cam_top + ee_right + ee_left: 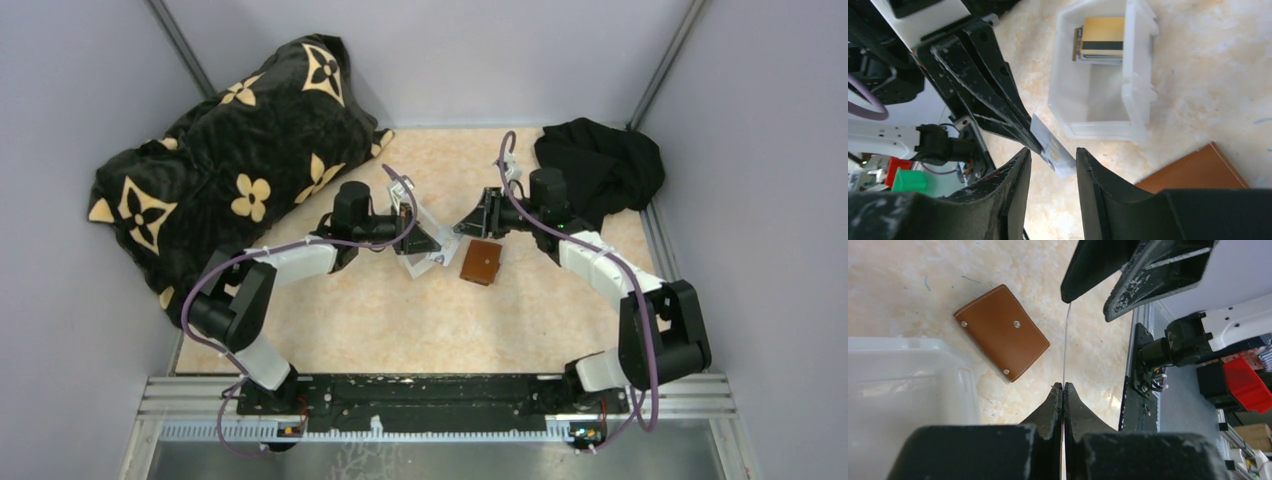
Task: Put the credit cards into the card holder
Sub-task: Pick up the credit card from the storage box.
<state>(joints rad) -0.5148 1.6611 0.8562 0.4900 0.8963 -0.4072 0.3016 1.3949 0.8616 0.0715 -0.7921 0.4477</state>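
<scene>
The left hand (1063, 388) pinched a grey credit card (1054, 149), its free end between the spread fingers of the right hand (1052, 152); the closed card holder (481, 262) lay flat on the tabletop (400, 320) just beside, nearer the right hand.

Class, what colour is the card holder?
The card holder is reddish-brown with pale stitching, best seen in the left wrist view.

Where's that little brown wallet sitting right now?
In the overhead view the card holder lies flat on the table near its middle, just right of the white tray, beside the right gripper.
</scene>
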